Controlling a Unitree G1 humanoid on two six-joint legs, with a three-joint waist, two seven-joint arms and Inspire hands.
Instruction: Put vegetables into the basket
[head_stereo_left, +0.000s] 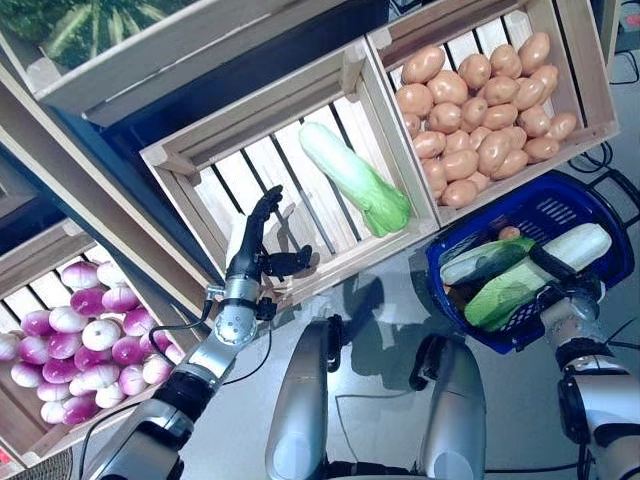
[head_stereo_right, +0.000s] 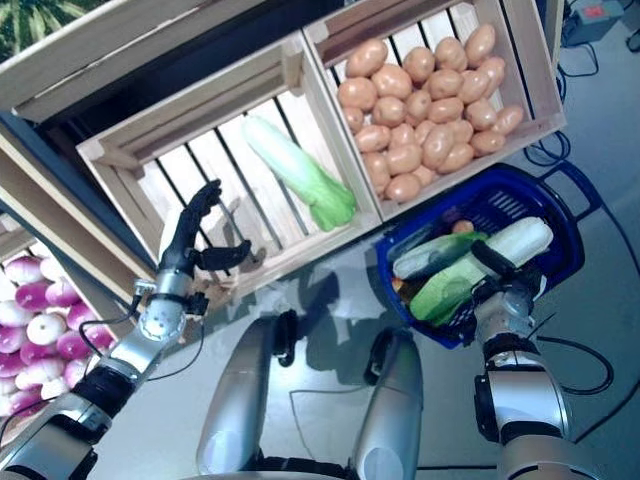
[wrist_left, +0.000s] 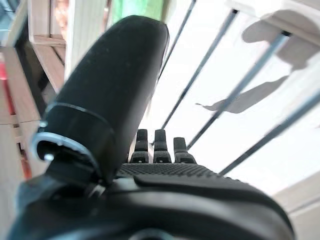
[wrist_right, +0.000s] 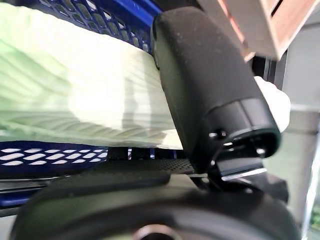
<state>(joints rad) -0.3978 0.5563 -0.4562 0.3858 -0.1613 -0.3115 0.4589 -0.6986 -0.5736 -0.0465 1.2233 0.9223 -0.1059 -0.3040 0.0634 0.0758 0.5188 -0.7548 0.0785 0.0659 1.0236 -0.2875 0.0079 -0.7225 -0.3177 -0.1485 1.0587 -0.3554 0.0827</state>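
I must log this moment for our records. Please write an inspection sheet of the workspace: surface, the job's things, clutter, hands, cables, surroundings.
Surface: slatted wooden crate on a sloped stand; grey floor below.
Job's things: one napa cabbage lies in that crate; blue basket already holds another cabbage and some more vegetables.
Clutter: nothing seen.
Hands: left hand open, fingers straight, over the crate's slats, apart from the napa cabbage; right hand at the basket with its thumb across the cabbage there, fingers hidden.
Cables: black cables on the floor behind the basket.
Surroundings: potato crate; crate of turnips.

Right hand (head_stereo_left: 556, 272) fingers hidden under cabbage (head_stereo_left: 540, 262); basket (head_stereo_left: 560, 208) contents beneath mostly covered.
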